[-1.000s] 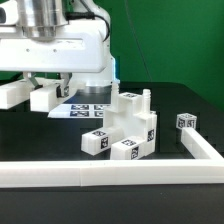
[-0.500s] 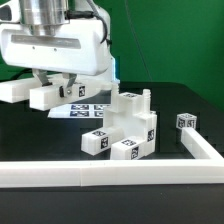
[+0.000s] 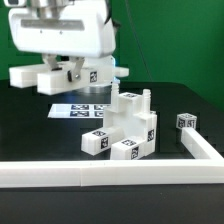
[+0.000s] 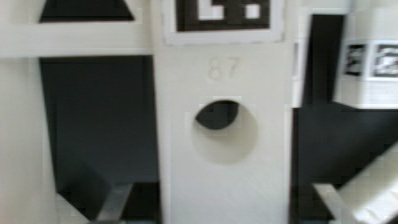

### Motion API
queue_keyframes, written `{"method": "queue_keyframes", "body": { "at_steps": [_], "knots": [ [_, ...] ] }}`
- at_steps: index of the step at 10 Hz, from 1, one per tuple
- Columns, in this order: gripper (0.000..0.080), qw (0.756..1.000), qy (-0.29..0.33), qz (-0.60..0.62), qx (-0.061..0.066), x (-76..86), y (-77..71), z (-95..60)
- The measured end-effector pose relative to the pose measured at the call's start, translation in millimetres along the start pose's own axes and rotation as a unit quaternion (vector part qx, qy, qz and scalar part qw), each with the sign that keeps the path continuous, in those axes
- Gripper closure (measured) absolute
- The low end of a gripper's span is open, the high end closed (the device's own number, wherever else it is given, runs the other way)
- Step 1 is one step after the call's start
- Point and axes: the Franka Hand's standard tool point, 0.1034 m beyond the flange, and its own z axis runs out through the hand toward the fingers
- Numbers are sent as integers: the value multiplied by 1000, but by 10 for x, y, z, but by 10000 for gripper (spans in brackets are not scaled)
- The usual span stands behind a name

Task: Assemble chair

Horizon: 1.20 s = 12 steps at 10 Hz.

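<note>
My gripper point(image 3: 63, 70) hangs high at the exterior view's left, shut on a white chair part point(image 3: 35, 76) with bar-like ends and a tag, held clear above the table. In the wrist view this part point(image 4: 228, 150) is a white bar with a round hole and a tag, running between my gripper's point(image 4: 224, 200) fingers point(image 4: 118, 198). The partly joined blocky chair structure point(image 3: 125, 125) stands on the table in the middle. A small tagged white cube point(image 3: 185, 122) lies alone at the exterior view's right.
The marker board point(image 3: 85, 110) lies flat on the black table below the gripper, behind the structure. The long white L-shaped border rail point(image 3: 100, 172) runs along the front and turns back at the exterior view's right.
The gripper has risen with the white chair part in it; the part has come up off the table. The chair structure and the cube have not moved.
</note>
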Motion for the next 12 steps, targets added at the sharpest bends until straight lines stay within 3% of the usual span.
{"method": "queue_keyframes", "body": {
  "at_steps": [2,6,8,10,12],
  "knots": [
    [509,1000,1,0,4,-66,-152,-94],
    [509,1000,-1,-6,2,-77,-154,-59],
    [509,1000,1,-1,5,-119,-435,-144],
    [509,1000,5,12,5,-171,-719,-116],
    [509,1000,4,8,4,-166,-701,-103]
  ]
}}
